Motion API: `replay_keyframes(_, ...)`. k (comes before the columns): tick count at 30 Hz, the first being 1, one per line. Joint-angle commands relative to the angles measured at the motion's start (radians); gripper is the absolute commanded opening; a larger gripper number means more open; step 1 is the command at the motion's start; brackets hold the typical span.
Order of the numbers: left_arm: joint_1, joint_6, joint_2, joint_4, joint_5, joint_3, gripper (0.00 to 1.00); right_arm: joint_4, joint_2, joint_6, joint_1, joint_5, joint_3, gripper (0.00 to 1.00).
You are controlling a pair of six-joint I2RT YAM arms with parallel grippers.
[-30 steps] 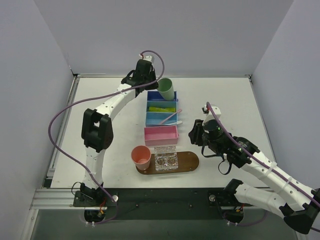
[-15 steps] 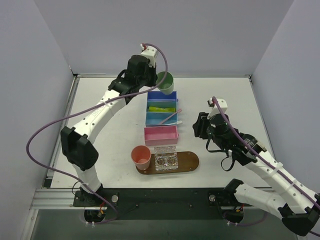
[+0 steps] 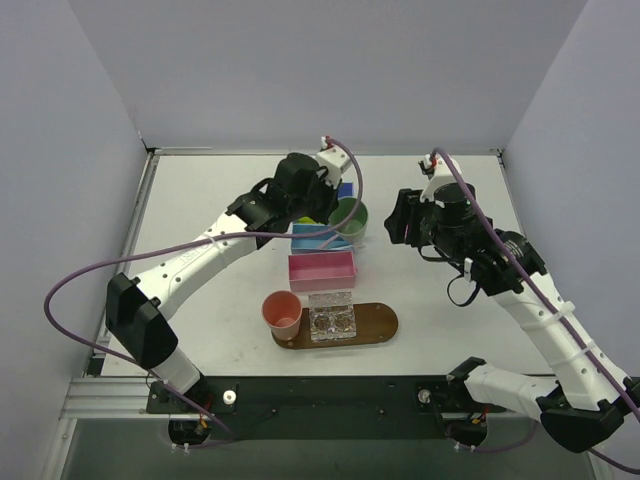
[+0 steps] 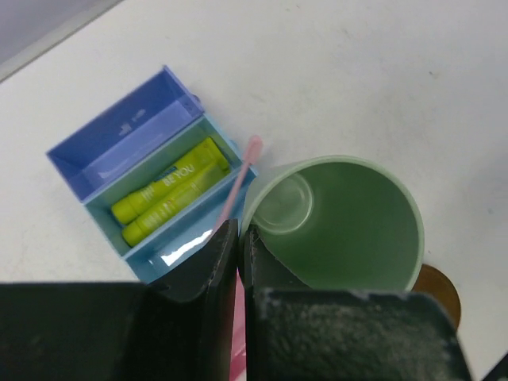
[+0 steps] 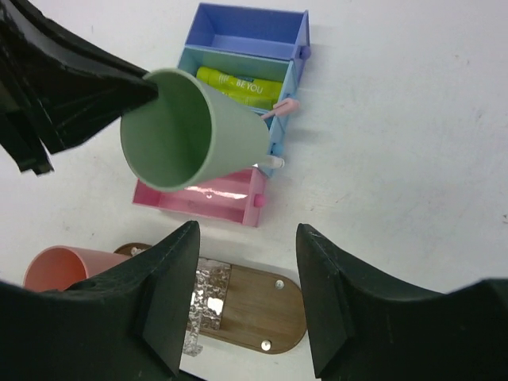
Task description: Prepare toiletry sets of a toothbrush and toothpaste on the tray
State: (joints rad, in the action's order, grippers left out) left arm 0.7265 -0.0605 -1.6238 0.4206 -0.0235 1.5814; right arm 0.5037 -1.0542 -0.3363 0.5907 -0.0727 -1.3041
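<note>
My left gripper (image 3: 333, 212) is shut on the rim of a mint-green cup (image 3: 350, 217) and holds it tilted above the bins; its fingertips (image 4: 226, 238) pinch the cup wall (image 4: 341, 222). Two yellow-green toothpaste tubes (image 4: 171, 190) lie in the teal bin (image 5: 279, 119). A pale pink toothbrush (image 4: 240, 175) leans over the light-blue bin's edge. The dark-brown tray (image 3: 376, 322) holds a salmon cup (image 3: 283, 313) and a clear plastic holder (image 3: 332, 318). My right gripper (image 5: 248, 228) is open and empty, high above the table.
A blue bin (image 4: 127, 135), the teal bin, the light-blue bin and a pink bin (image 3: 322, 270) stand in a row behind the tray. In the right wrist view the left arm (image 5: 55, 87) fills the upper left. Grey walls close in the white table (image 3: 450, 290).
My left arm has carried the green cup forward and right from behind the bins to above them. My right arm has risen and swung toward the back.
</note>
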Motion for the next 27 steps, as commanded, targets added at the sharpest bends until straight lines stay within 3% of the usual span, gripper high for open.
replay_keyframes(1, 0.071, -0.022, 0.074, -0.054, 0.014, -0.047, 0.00, 0.088, -0.038, -0.021, 0.017, 0.040, -0.038, 0.47)
replay_keyframes(12, 0.163, -0.085, 0.107, -0.126, 0.023, -0.130, 0.00, 0.113, -0.078, -0.086, 0.067, -0.098, 0.037, 0.46)
replay_keyframes(27, 0.203, -0.108, 0.093, -0.134, 0.074, -0.132, 0.00, 0.082, -0.092, -0.102, 0.130, -0.246, 0.124, 0.39)
